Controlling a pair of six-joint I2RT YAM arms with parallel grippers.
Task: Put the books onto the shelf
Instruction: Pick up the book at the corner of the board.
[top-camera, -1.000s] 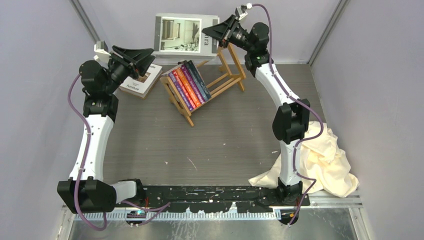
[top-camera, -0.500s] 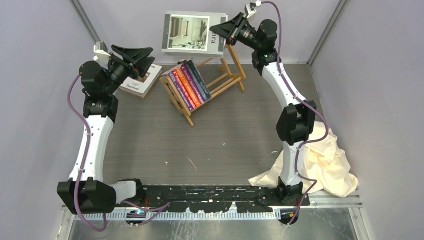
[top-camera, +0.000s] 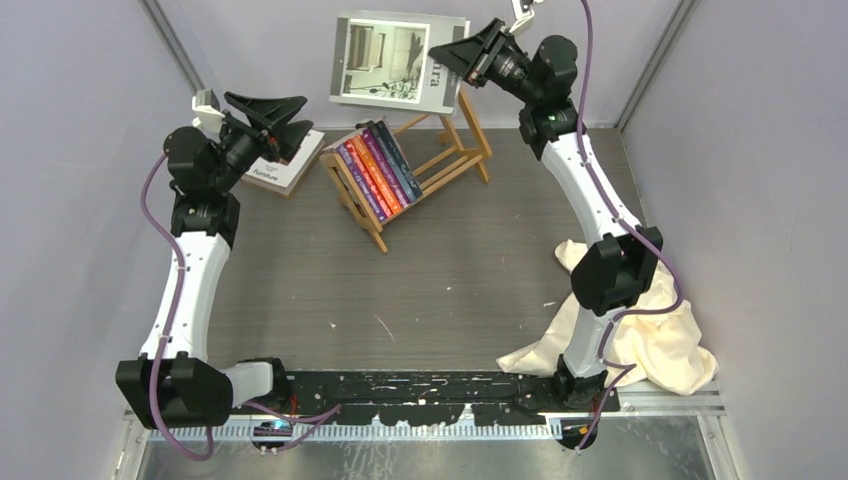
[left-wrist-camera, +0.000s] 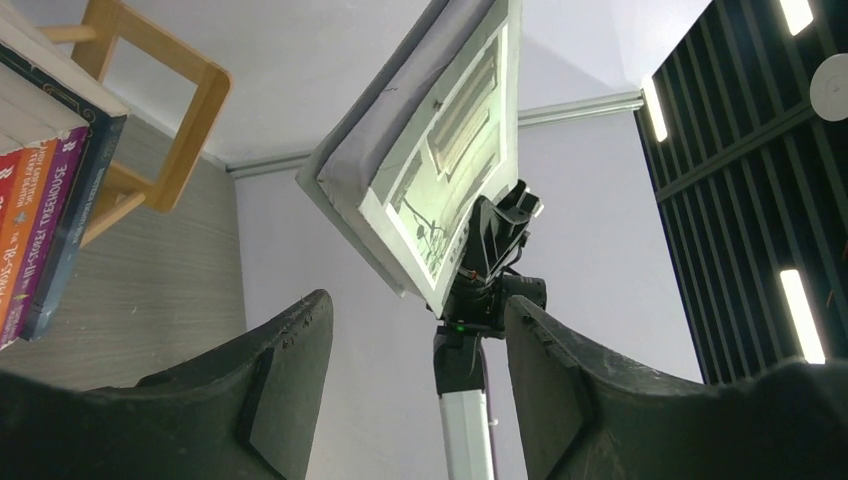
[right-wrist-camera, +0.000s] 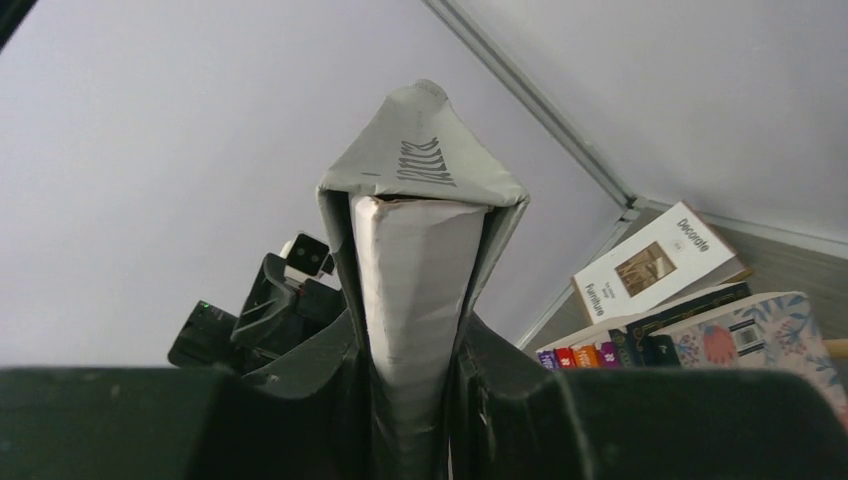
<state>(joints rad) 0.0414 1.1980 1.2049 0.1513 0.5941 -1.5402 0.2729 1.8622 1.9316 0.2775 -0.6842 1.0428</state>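
My right gripper (top-camera: 443, 54) is shut on a large grey book (top-camera: 395, 72) and holds it in the air above the back of the shelf (top-camera: 455, 160). The right wrist view shows that grey book (right-wrist-camera: 415, 250) edge-on, clamped between the jaws of the right gripper (right-wrist-camera: 410, 395). Several paperback books (top-camera: 378, 168) lean in a row at the left end of the slatted wooden rack. A white book (top-camera: 287, 166) lies flat on the table, left of the rack. High above it hovers my left gripper (top-camera: 292, 116), open and empty. The left gripper (left-wrist-camera: 418, 330) looks up at the raised grey book (left-wrist-camera: 440, 150).
A cream cloth (top-camera: 655, 330) is heaped at the right, by the right arm's base. Grey walls close in the table on the left, right and back. The right half of the rack holds no books.
The right arm has lifted the grey book higher and a little to the right. The left gripper's jaws have spread wider, and it has stayed in place over the white book.
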